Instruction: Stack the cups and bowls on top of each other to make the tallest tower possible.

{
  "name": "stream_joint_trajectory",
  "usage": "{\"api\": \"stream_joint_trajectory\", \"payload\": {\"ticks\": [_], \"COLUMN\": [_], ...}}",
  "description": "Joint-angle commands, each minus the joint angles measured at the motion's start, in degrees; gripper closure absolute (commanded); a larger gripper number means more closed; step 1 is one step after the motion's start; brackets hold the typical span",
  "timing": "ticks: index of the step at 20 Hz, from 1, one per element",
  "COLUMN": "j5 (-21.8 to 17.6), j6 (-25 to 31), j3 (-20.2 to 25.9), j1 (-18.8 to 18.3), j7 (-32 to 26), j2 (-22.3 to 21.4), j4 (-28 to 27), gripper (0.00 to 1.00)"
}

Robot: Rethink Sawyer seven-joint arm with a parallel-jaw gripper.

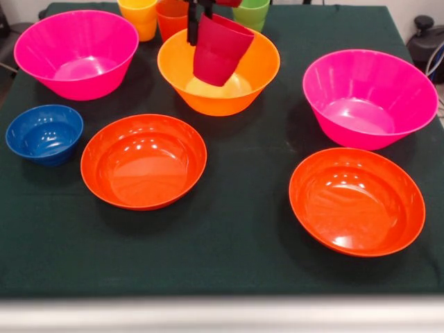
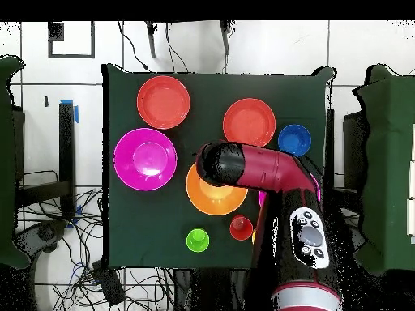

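My gripper [image 1: 200, 21] comes down at the top edge and is shut on the rim of the red cup [image 1: 220, 50]. The cup hangs tilted, mouth up, with its bottom inside the mouth of the large orange bowl [image 1: 257, 66]. I cannot tell whether it touches the bowl. The yellow cup [image 1: 139, 15], orange cup [image 1: 171, 19] and green cup [image 1: 252, 12] stand behind the bowl. The small blue bowl [image 1: 44, 133] sits at the left. In the overhead view the arm [image 2: 267, 174] hides the gripper and the red cup over the orange bowl [image 2: 207, 201].
Two large pink bowls [image 1: 76, 52] [image 1: 370, 97] flank the orange bowl. Two shallow red-orange bowls [image 1: 143, 161] [image 1: 356, 201] lie nearer the front edge. All stand mouth up on the dark green cloth [image 1: 236, 250]. Cables lie on the floor [image 2: 73, 267] beside the table.
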Motion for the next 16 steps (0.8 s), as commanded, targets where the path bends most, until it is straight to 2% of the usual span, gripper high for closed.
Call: {"api": "stream_joint_trajectory", "payload": {"ticks": [1,9,11,16], "j5": [-5.2,-6.5,-6.5,-6.7], "j6": [-0.4,-0.2,-1.1,0.9], "j3": [5.9,3.4,3.9,3.5], "j1": [2.2,4.0,3.5,3.8], "j7": [-2.7,0.4,0.1,-0.4], "j2": [4.0,6.5,5.9,5.3], "j4": [-0.2,-0.7,0.5,0.8], "gripper": [1.0,1.0,1.0,1.0]}}
